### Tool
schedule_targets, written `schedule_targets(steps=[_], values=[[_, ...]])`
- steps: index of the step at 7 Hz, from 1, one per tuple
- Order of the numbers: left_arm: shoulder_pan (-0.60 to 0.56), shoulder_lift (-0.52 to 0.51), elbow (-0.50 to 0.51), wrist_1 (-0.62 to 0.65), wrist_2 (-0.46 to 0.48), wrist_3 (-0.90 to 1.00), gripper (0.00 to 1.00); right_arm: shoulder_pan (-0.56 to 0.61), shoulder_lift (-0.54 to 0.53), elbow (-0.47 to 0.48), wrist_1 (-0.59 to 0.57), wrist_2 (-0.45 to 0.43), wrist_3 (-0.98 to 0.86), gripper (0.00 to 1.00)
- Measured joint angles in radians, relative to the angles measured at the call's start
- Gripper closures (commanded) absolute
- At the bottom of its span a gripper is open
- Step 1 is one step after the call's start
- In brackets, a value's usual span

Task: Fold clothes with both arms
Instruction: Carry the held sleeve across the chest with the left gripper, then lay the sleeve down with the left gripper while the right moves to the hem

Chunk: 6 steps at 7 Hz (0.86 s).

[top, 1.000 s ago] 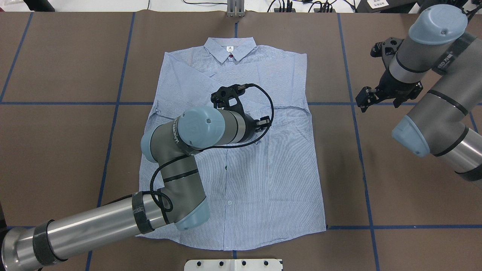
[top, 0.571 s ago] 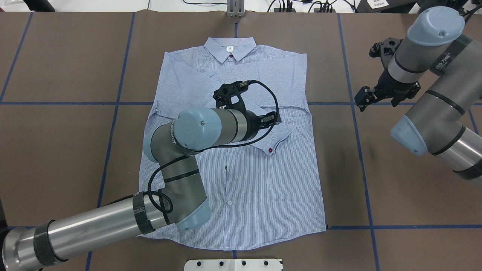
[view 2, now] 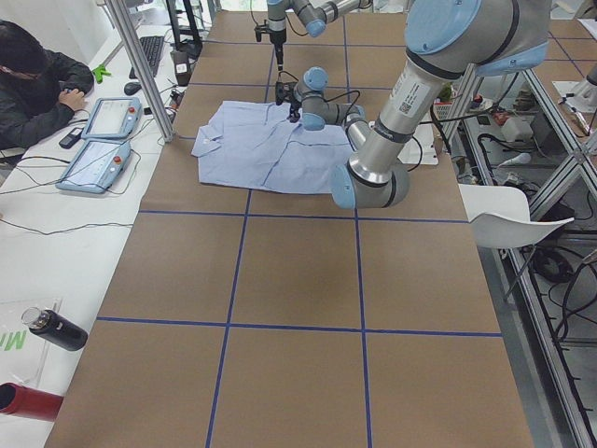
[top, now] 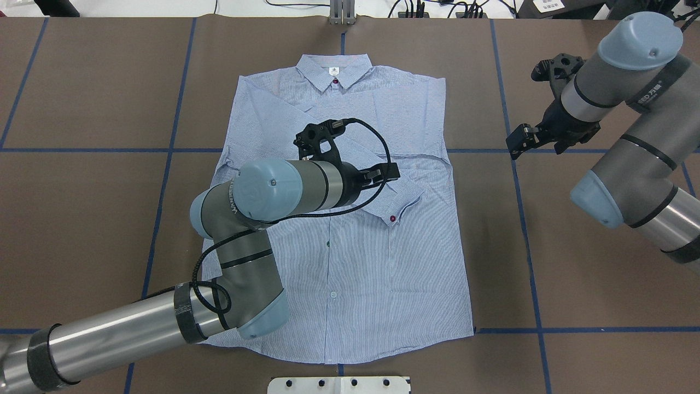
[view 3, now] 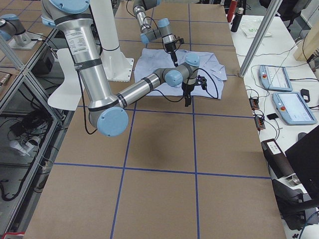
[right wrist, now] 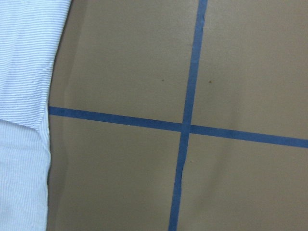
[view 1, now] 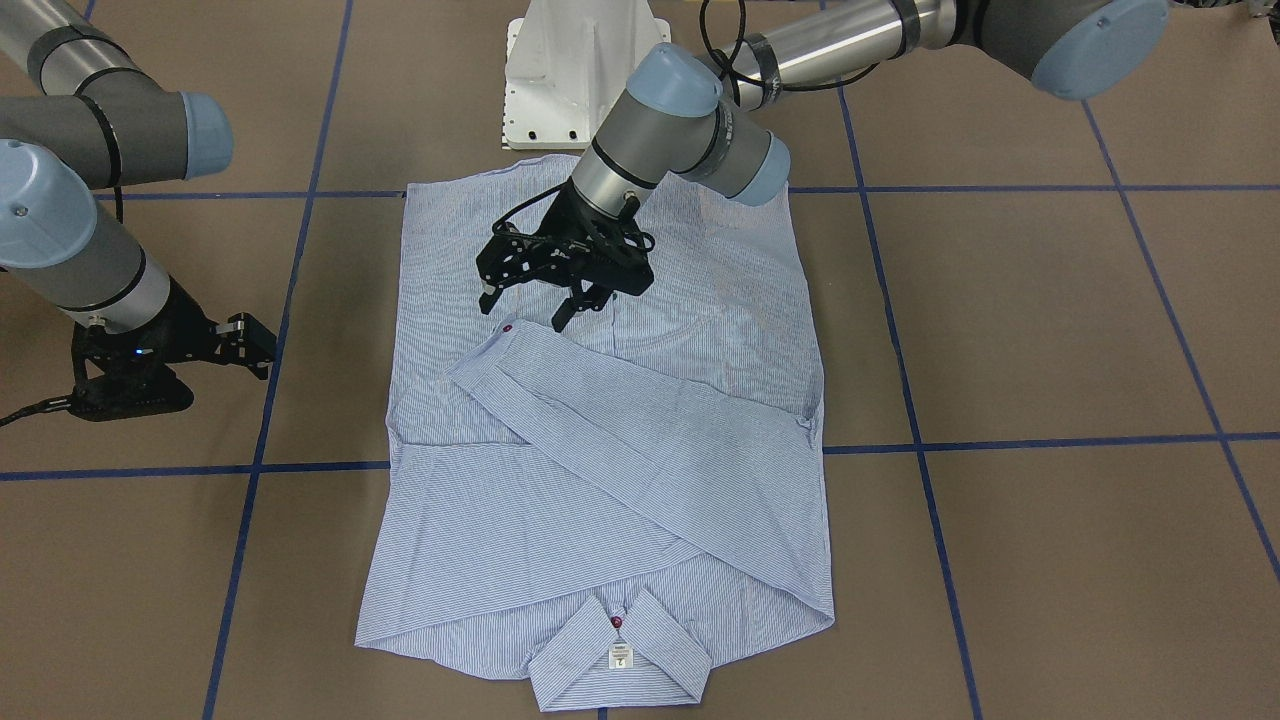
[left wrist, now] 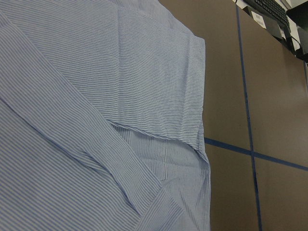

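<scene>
A brown tabletop is crossed by blue tape lines. At its near edge, on the robot's side, a white base plate is cut off by the frame. The left arm reaches in from the near left corner and hides part of the lower left front of a light blue striped shirt. The shirt lies flat in the middle of the tabletop, front up, with its hem toward the near edge. Both sleeves are folded across the chest. The upper sleeve ends in a cuff with a red button. The left gripper hangs just above the shirt beside that cuff. Its fingers are spread and empty. From overhead they are mostly hidden under the wrist, and the left wrist camera shows cloth and taped tabletop. The collar, with a small white label, points to the far edge. Past the shirt's right side, toward the far right corner, the right gripper hovers over bare tabletop. Its fingers appear spread and hold nothing, though the wrist partly hides them. The right wrist camera shows only tape lines and the edge of the shirt.
</scene>
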Motion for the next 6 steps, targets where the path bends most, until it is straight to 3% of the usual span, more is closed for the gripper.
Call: schedule_targets(steps=[3,6], values=[[-0.031,0.11,-0.252,0.289,-0.084,0.001,0.0,-0.058,-0.079,0.172,0.019,0.018,0.121,0.0],[-0.072,0.162,-0.385,0.477,-0.101,0.056,0.0,-0.262,-0.134,0.237,0.157,-0.051,0.359,0.01]])
